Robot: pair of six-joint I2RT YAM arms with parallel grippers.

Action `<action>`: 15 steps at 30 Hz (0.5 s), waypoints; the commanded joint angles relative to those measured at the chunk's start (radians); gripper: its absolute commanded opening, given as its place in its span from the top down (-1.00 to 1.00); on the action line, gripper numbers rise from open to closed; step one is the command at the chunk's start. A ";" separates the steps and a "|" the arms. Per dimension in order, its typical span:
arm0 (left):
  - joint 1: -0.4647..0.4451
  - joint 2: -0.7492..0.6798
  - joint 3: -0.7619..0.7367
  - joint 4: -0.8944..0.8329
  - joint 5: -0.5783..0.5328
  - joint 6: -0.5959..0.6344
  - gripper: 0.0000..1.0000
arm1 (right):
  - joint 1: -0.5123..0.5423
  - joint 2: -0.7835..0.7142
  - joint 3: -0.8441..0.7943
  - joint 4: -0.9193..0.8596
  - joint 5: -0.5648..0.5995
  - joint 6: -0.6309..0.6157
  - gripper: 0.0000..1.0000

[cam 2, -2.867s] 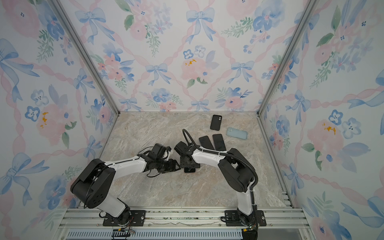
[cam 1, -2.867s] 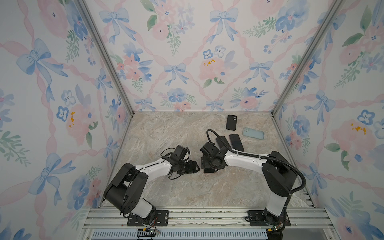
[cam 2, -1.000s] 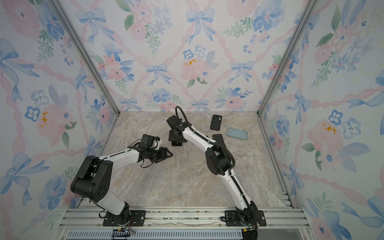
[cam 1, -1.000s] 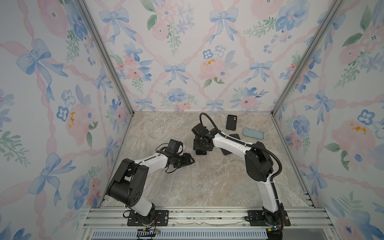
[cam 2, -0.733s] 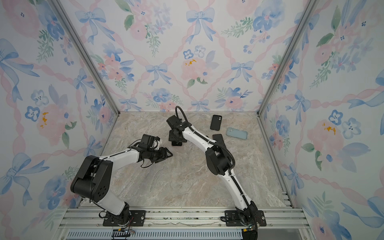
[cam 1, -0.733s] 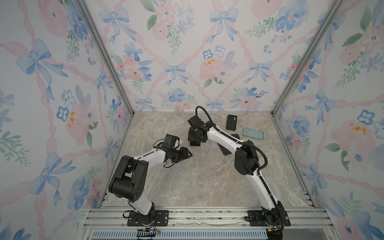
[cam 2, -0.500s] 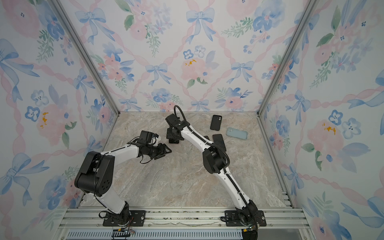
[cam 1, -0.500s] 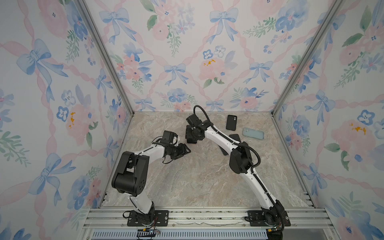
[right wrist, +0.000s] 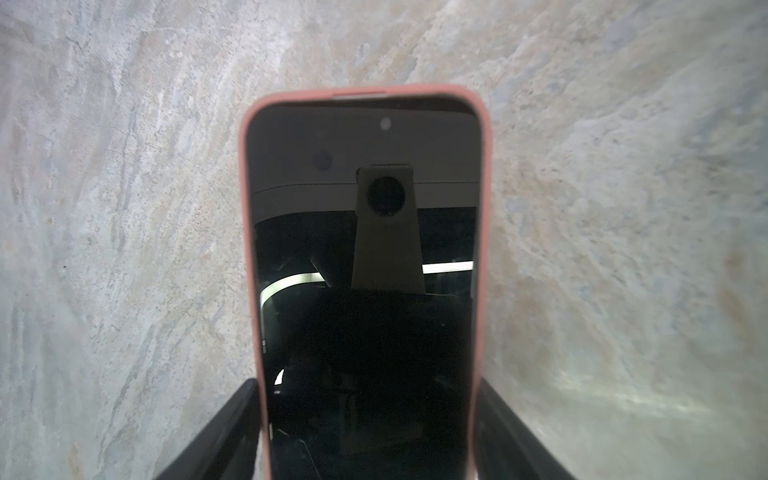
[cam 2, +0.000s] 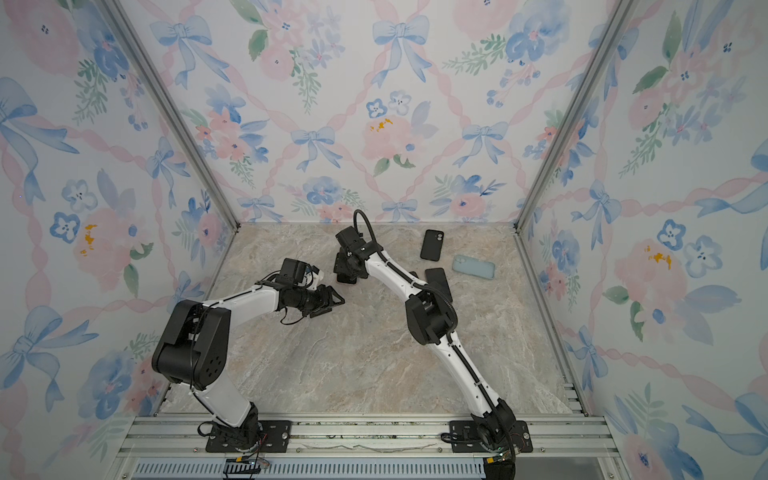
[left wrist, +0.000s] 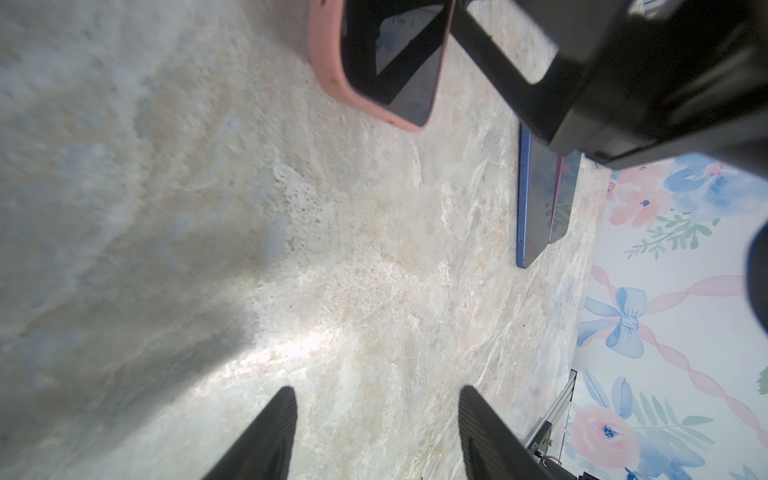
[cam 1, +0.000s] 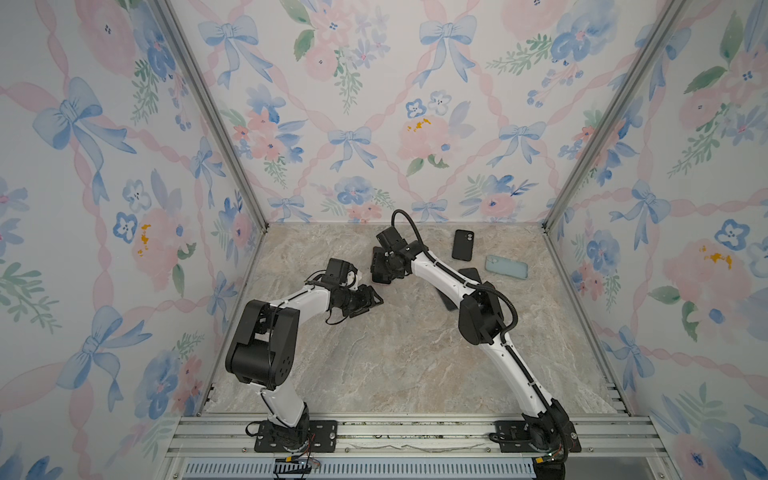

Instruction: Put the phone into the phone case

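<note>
1. While the marbled desk (cam 1: 395,353) carries everything, the mark for all places below is the pink phone case (right wrist: 250,249). It sits on the far half of the desk, hidden under the right tool in both top views.
2. The right arm (cam 1: 440,274) stretches from its base out over the pink phone case. The left arm (cam 1: 299,297) ends short of it, on its left in both top views.
3. The right tool (right wrist: 368,382) straddles the pink phone case with one jaw set against each long side, so it is clamped on the case. I cannot tell whether the case rests on the desk or is raised off it.
4. The left tool (left wrist: 376,395) is near the pink phone case but not touching it. Its jaws are apart, with only bare desk between them and nothing held.
5. The phone (right wrist: 365,332) sits inside the pink phone case. Its dark screen faces the right wrist camera, and the pink rim shows round its visible end.
6. A mint-green case (cam 1: 507,266) lies flat, well to the right of the pink phone case. A black case (cam 1: 462,245) lies nearer, also clear of it.
7. A blue-edged phone (left wrist: 530,199) and a magenta-edged phone (left wrist: 562,195) lie side by side to the right of the pink phone case, partly under the right arm.
</note>
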 commanded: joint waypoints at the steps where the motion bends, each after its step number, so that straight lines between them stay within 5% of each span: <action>1: 0.007 -0.001 -0.009 -0.019 0.007 0.027 -0.27 | -0.003 0.021 0.025 0.028 -0.010 -0.010 -0.18; 15: 0.007 -0.008 -0.016 -0.019 0.006 0.026 -0.27 | 0.005 0.030 0.016 0.025 -0.026 -0.008 -0.44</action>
